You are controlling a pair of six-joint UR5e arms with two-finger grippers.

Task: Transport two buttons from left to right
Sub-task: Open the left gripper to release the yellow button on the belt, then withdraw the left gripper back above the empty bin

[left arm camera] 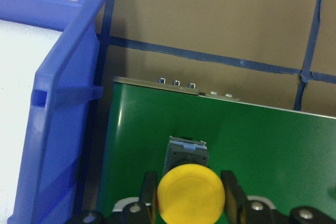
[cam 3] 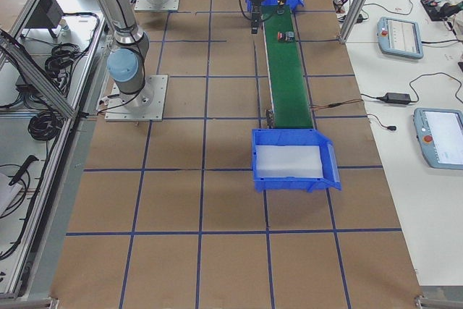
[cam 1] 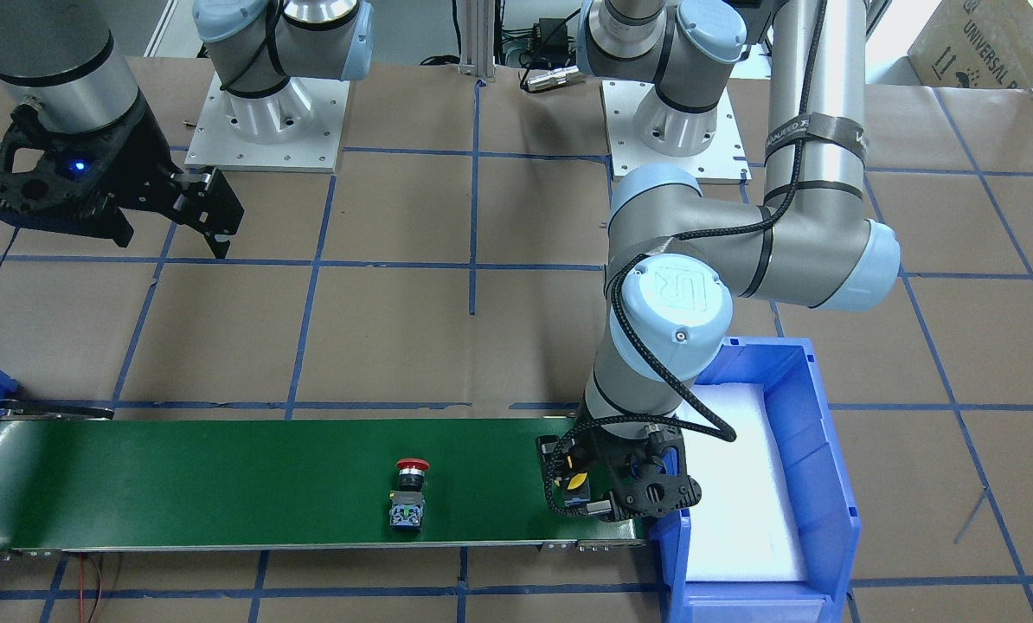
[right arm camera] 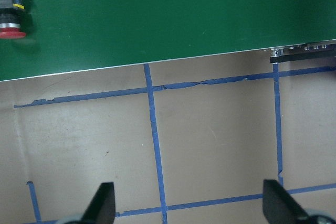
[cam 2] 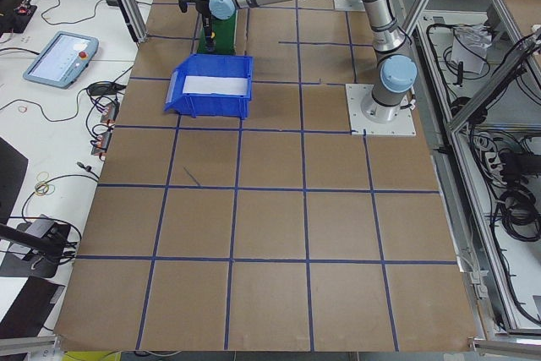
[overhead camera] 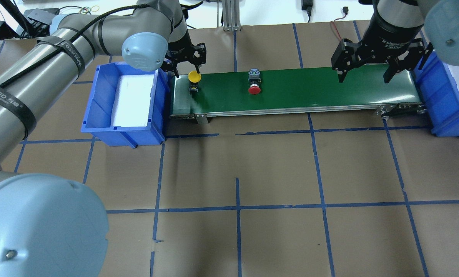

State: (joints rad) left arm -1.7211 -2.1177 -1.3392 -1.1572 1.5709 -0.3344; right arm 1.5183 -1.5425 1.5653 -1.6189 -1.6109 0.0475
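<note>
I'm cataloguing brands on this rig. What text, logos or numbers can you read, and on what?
"UR" logo: left arm's blue joint cap.
"UNIVERSAL R", cut off at the picture's edge: cardboard box.
"2F Adaptive", rest blurred: band above the right gripper.
White print on the black straps: too blurred to read surely.
Nothing legible on the yellow button or the red button.

A robotics lab: teach pendants (cam 3: 400,36) on a side bench (cam 3: 434,200), aluminium framing (cam 3: 359,1), tape-gridded table (overhead camera: 275,173), green conveyor (overhead camera: 329,88).
</note>
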